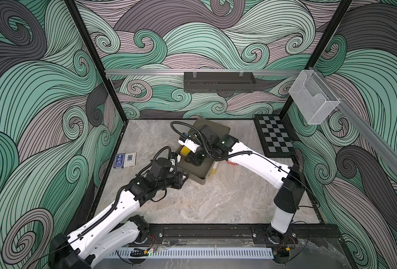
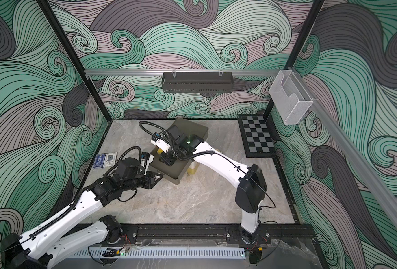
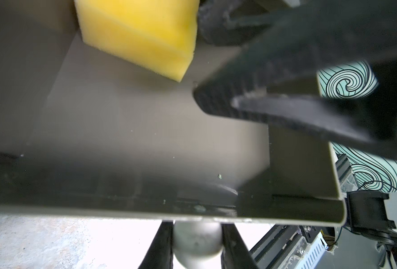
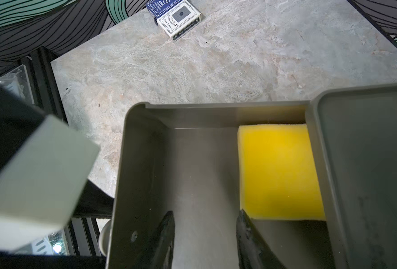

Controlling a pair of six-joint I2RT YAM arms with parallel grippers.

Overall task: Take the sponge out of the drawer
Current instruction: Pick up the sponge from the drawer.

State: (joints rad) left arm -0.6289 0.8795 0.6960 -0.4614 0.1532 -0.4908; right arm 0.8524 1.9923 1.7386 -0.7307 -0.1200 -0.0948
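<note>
The left arm and the right arm had white shells over black joints. Each carried 1 black corrugated cable (ribbed like a hose). Thin red wires showed at the bases. The right gripper had 2 black, rough-edged fingers.

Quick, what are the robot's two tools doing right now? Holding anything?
Left tool: closed on the round knob of the drawer.
Right tool: open, empty, down in the drawer beside the yellow sponge.
</note>
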